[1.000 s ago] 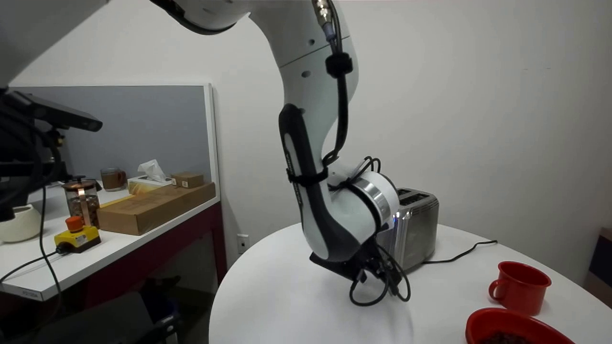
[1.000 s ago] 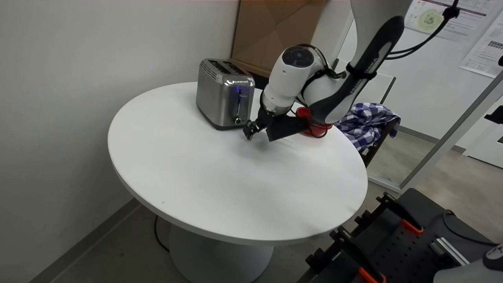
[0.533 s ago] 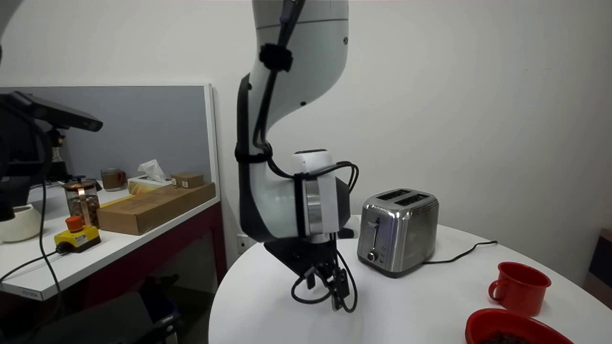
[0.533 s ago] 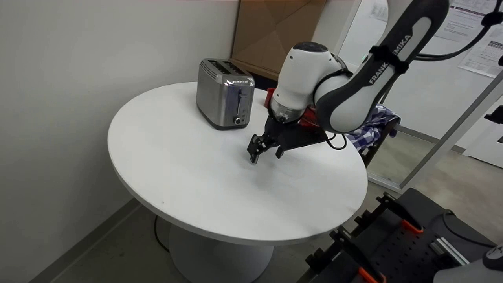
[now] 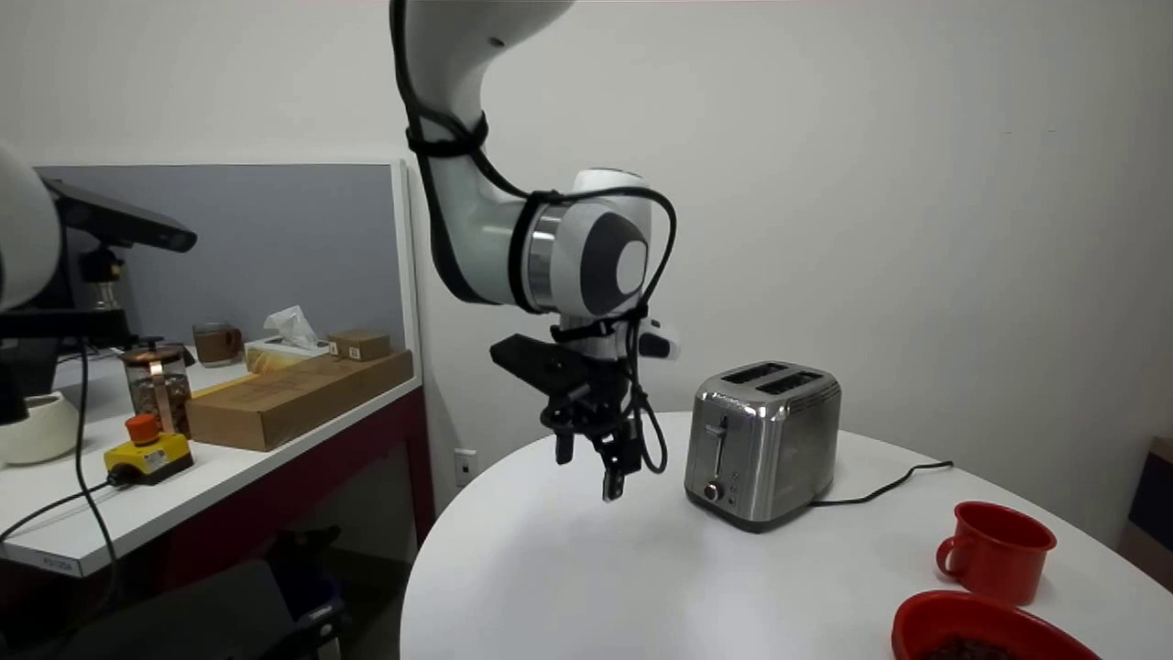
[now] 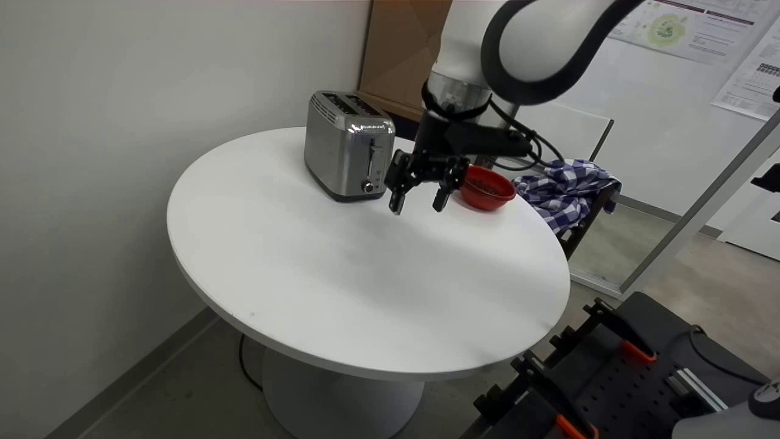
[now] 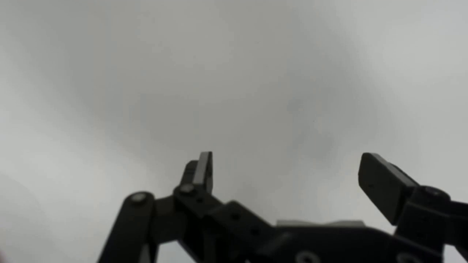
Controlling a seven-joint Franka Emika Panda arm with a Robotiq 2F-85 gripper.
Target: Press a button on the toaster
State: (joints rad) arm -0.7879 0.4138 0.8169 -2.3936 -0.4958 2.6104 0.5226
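Note:
The silver two-slot toaster (image 5: 799, 458) stands upright on the round white table (image 5: 586, 596), and also shows in an exterior view (image 6: 332, 143). Its front end carries a lever (image 5: 717, 435), high in its slot, and a round knob (image 5: 713, 492) low down. My gripper (image 5: 588, 472) is open and empty, pointing down above the table, in front of the toaster's lever end and apart from it. It also shows open in an exterior view (image 6: 417, 206). In the wrist view the gripper (image 7: 287, 168) has its jaws wide apart over bare table; the toaster is out of that view.
A red mug (image 5: 1003, 555) and a red bowl (image 5: 990, 623) with dark contents stand on the table to the right of the toaster. The bowl also shows in an exterior view (image 6: 485, 189). The toaster's black cord (image 5: 889, 490) lies on the table. A wall rises behind.
My gripper has moved away from the toaster's front, then up. The toaster's front was partly covered and now shows fully. A blue glint near its lever is gone. The toaster stands where it was.

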